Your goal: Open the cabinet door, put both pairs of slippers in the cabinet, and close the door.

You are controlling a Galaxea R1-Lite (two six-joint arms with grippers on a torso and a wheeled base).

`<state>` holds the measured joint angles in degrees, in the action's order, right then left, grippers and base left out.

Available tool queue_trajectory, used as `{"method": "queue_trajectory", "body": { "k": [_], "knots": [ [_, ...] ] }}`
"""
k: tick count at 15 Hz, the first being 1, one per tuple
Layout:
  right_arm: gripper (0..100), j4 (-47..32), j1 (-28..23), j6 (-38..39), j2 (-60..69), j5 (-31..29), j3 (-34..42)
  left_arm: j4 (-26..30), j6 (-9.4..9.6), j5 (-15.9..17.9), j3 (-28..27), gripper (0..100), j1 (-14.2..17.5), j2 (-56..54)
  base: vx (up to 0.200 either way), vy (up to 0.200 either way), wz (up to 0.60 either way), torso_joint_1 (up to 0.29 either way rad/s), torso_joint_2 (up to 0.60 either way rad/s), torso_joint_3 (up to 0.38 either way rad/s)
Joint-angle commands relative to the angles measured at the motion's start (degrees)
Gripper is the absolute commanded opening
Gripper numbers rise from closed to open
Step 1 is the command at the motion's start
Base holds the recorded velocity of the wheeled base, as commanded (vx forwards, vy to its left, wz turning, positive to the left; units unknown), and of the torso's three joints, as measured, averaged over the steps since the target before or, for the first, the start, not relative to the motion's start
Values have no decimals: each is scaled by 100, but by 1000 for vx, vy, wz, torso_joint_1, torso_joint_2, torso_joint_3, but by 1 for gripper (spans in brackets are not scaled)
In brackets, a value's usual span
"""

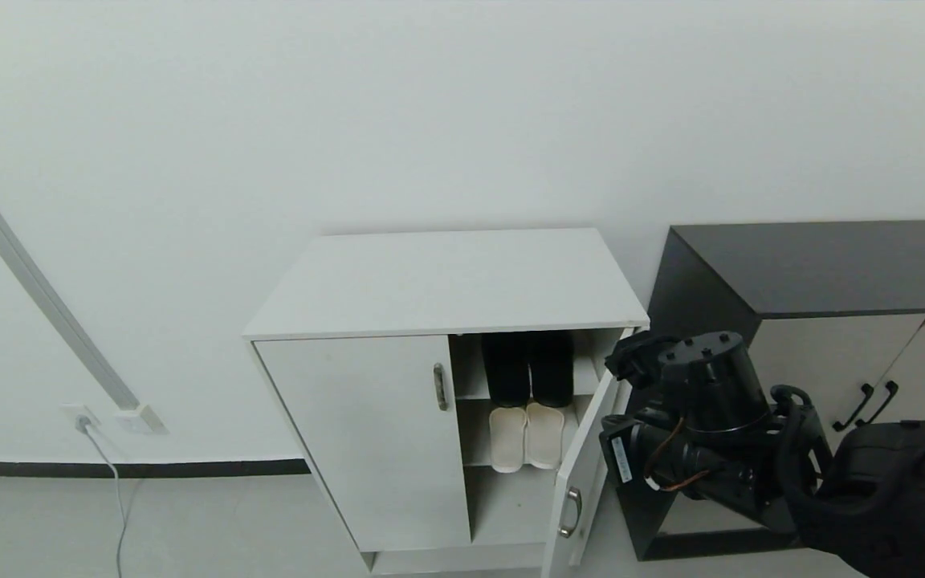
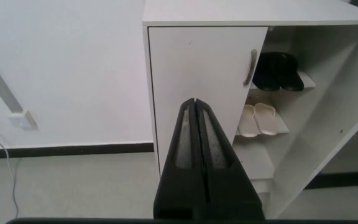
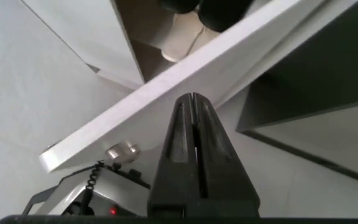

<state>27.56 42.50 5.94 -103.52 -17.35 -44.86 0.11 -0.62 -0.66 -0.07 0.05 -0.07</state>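
The white cabinet (image 1: 446, 281) stands against the wall. Its left door (image 1: 358, 433) is closed and its right door (image 1: 583, 466) hangs partly open. Inside, black slippers (image 1: 527, 369) lie on the upper shelf and white slippers (image 1: 525, 437) on the shelf below. The left wrist view also takes in both pairs, black (image 2: 281, 70) and white (image 2: 260, 119). My right gripper (image 3: 192, 96) is shut, its tip up against the outer face of the open door (image 3: 229, 62), near the handle mount (image 3: 122, 150). My left gripper (image 2: 195, 102) is shut and holds nothing, some way in front of the closed door (image 2: 197, 62).
A dark cabinet (image 1: 824, 265) stands just right of the white one, close behind the open door and my right arm (image 1: 703, 385). A wall socket with a hanging cable (image 1: 81, 419) sits low on the left. Bare floor lies before the cabinet.
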Motion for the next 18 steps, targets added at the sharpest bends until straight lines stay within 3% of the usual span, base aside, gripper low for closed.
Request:
{"method": "queue_trajectory", "body": {
  "k": [1,7,18],
  "knots": [
    [0,56,4,-5,-186,3,-14,-2,-8,-4,-1,0,4,7,0,0,0,0,0,0],
    [0,671,-172,22,-801,30,-480,-2,-8,-4,-1,0,4,7,0,0,0,0,0,0],
    [0,900,-585,48,-1926,311,-1842,-2,-17,-4,-1,0,4,7,0,0,0,0,0,0]
  ]
}}
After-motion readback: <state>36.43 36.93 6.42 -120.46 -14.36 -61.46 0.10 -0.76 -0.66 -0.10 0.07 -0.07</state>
